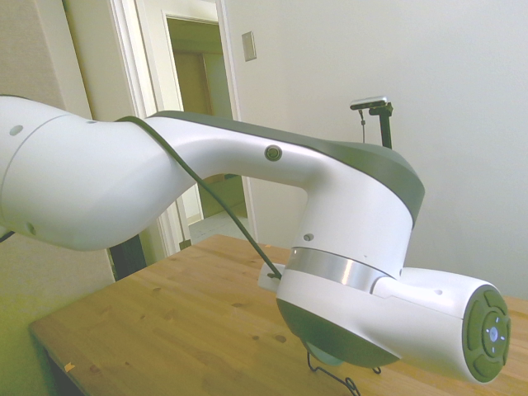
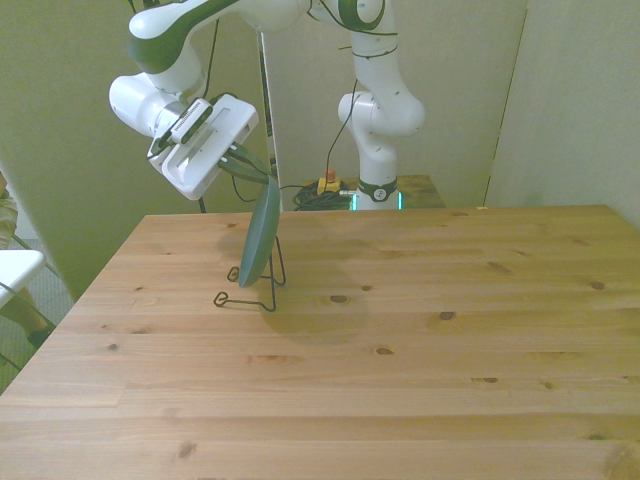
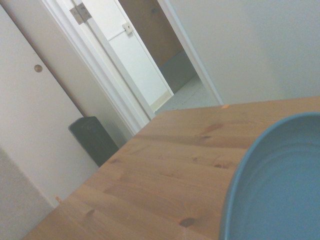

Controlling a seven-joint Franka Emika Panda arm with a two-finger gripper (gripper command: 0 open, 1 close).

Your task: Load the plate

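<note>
Plate (image 2: 262,236) on edge at wire stand (image 2: 250,289), tool (image 2: 252,165) pinching its rim, mostly arm-hidden in side view.

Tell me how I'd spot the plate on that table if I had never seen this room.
Start with the big wooden table and look toward the front view's left, under the white gripper. There the plate is held on edge at a thin black wire stand. It is a plain, dull teal round; the stand is only bare wire.
</note>
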